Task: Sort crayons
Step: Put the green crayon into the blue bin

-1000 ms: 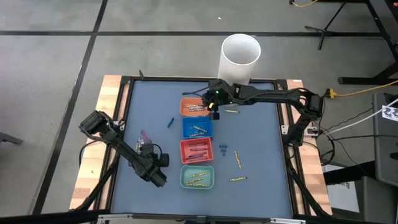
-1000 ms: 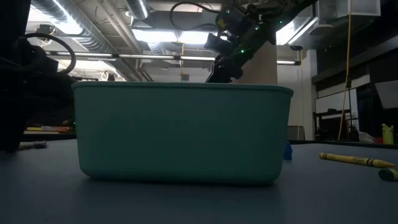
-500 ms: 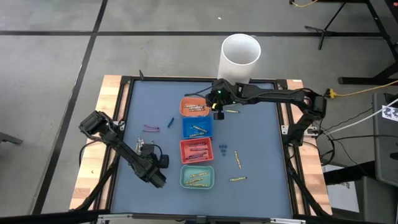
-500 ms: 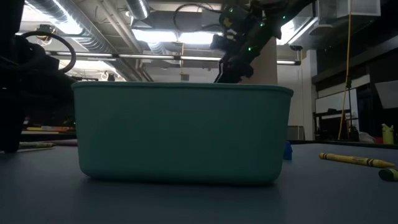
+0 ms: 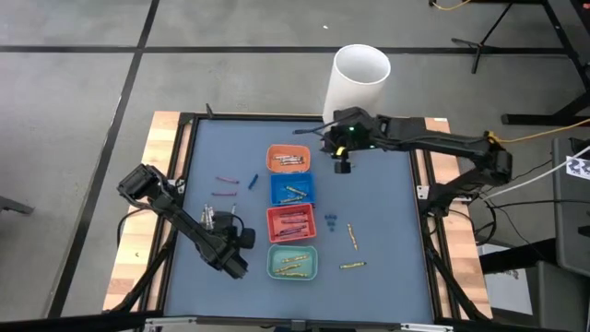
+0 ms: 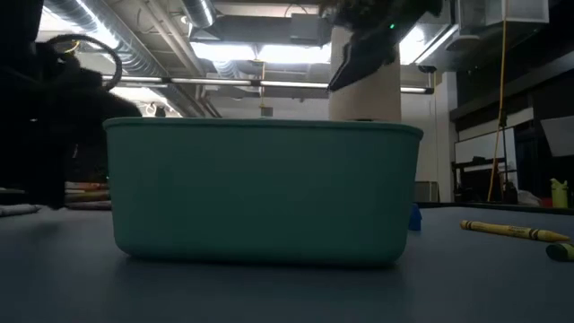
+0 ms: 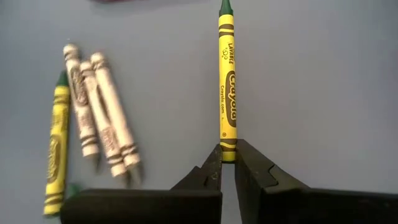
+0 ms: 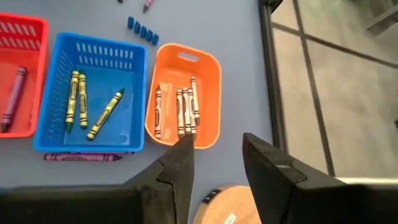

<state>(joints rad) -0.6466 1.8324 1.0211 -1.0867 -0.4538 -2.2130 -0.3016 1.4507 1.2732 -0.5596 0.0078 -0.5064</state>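
Note:
Four small trays stand in a row: orange, blue, red and teal, each holding crayons. At the table's left, my left gripper is shut on a yellow-wrapped, green-tipped crayon. Beside it lie pale crayons and another yellow one. My right gripper hangs open above the table just right of the orange tray, with nothing between its fingers. My left gripper pinches the crayon's blunt end between its two fingertips. The fingers slant down at it, and the crayon runs straight ahead in line with them. It is held up off the blue mat.
A tall white cylinder stands at the far edge. Loose crayons lie right of the trays, with small blue pieces. Reddish crayons and a blue one lie left of the trays. A purple crayon lies beside the blue tray.
My right gripper has risen from over the orange tray and drawn toward the table's right edge, staying open. The purplish crayons near my left gripper have shifted toward the far edge and now lie apart from it.

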